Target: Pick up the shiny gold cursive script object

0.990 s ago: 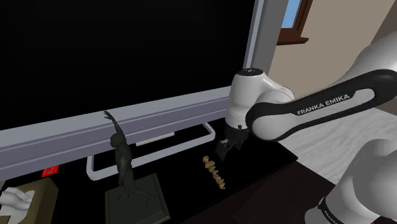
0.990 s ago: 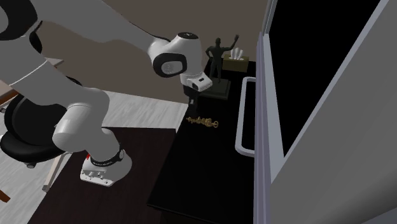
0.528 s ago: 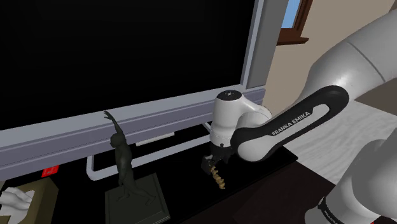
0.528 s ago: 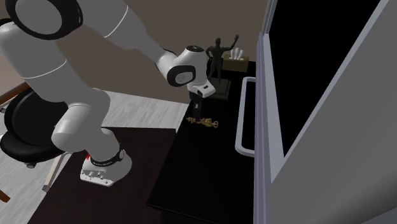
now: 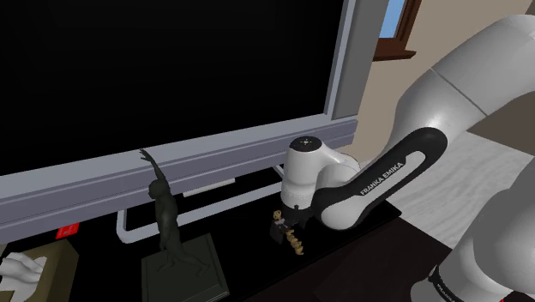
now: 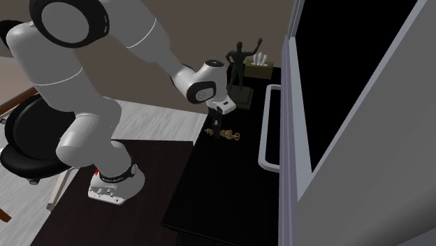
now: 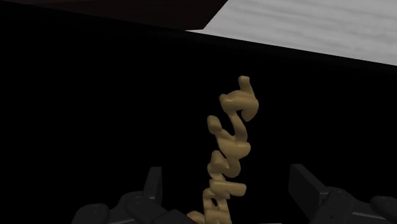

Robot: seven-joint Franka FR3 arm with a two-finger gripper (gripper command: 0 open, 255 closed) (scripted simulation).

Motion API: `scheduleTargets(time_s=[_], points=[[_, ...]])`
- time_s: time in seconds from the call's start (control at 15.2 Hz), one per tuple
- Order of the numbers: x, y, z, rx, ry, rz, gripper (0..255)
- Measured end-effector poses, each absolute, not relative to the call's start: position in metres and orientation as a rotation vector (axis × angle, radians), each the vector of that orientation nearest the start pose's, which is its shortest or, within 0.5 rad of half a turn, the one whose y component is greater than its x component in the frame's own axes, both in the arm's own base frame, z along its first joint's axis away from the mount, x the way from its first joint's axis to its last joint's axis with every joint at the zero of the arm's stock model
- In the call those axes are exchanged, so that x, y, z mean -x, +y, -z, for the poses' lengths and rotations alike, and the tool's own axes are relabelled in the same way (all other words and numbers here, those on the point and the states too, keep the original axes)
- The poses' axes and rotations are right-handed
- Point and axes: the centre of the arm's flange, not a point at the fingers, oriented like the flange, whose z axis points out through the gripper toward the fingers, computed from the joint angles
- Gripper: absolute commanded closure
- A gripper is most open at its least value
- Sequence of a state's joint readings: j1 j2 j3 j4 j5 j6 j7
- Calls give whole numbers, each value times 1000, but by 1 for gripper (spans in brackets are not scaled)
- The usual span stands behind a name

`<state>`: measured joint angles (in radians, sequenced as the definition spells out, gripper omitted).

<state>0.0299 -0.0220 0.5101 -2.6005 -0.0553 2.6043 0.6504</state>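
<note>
- Straddling the gold cursive script (image 7: pixel 230 146), your arm's black fingers (image 7: pixel 154 184) stand apart and released, clasping nothing; the wrist view shows a dark gap between each finger and the lettering.
- You will find the script lying flat on the black bench (image 6: pixel 209 189), close to the bench edge on the stand's side. It is well apart from the dark statue (image 5: pixel 167 227) toward one end of the bench, and from the grey rail (image 5: pixel 206 193) along the opposite edge.
- Its long axis runs across the bench, from the stand-side edge toward the rail-side edge. From the wrist it runs straight out ahead between the fingers, with its far tip near the bench edge and the pale floor (image 7: pixel 305 25) beyond.
- The coming move turns on one relation: the script already sits between the fingers, and its length lies roughly square to the line along which they close. By that reading, you would catch it across its narrow width rather than end to end.
- Most of the visible lettering reaches out to one side of the fingers, so the hold looks likely to be off-centre and the free length may droop or swing on the lift.
- You cannot tell from these views how close the fingertips are to the bench top.
</note>
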Motion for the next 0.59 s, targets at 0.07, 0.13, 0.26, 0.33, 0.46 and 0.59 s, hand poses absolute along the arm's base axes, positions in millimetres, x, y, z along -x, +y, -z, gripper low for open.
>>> scheduleTargets(time_s=[0.07,0.13,0.26,0.33,0.46,0.59], points=[[-378,227,-263,3159,100,65,255],[-378,227,-263,3159,100,65,255],[-378,227,-262,3159,100,65,255],[-378,227,-262,3159,100,65,255],[-378,227,-262,3159,100,65,255],[-378,227,-262,3159,100,65,255]])
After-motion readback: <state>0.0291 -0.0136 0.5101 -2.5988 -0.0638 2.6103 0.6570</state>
